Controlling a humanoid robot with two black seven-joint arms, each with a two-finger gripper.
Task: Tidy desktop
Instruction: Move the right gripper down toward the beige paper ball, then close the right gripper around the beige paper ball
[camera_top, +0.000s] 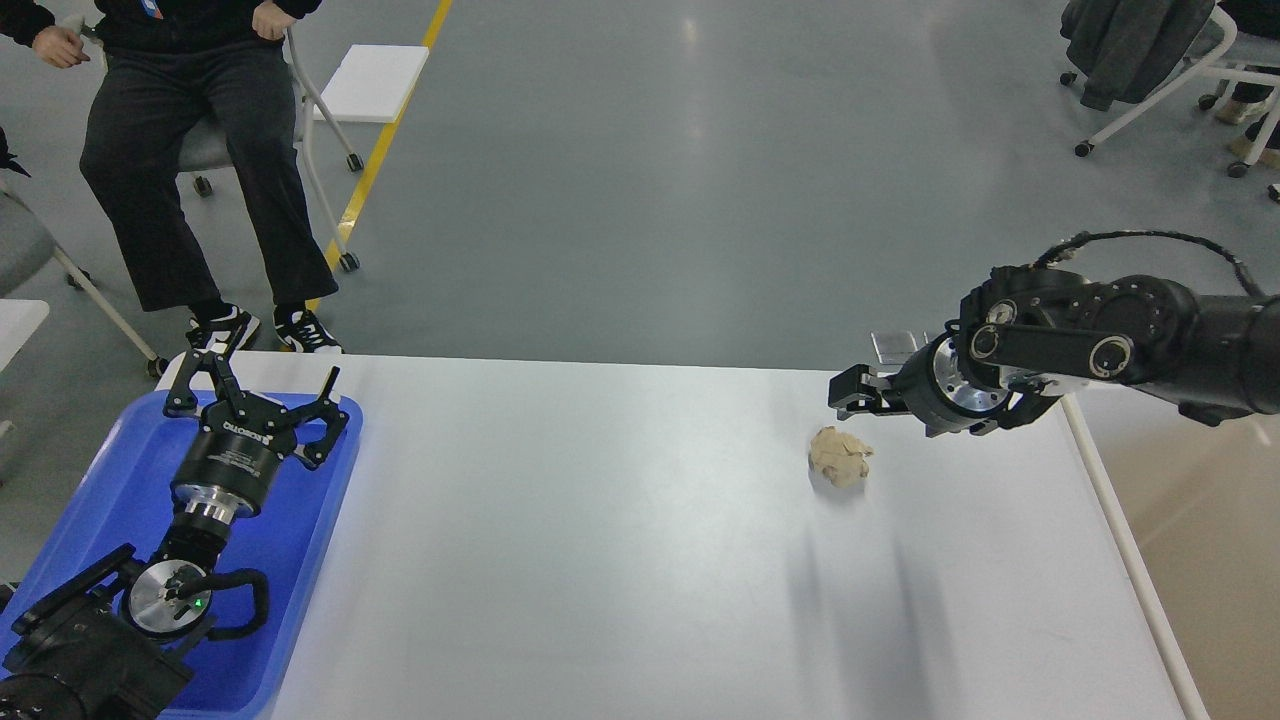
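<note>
A crumpled beige paper ball (840, 457) lies on the white desktop (600, 540), right of the middle. My right gripper (868, 372) hovers just above and behind the ball, pointing left. Its two fingers stand apart, so it is open and empty. My left gripper (268, 378) is open and empty, held over the blue tray (100, 500) at the desktop's left end.
A beige bin with a white rim (1110, 520) stands against the desktop's right edge. A seated person (190, 150) and wheeled chairs are on the floor beyond the far left corner. Another chair (1150, 60) stands at the far right.
</note>
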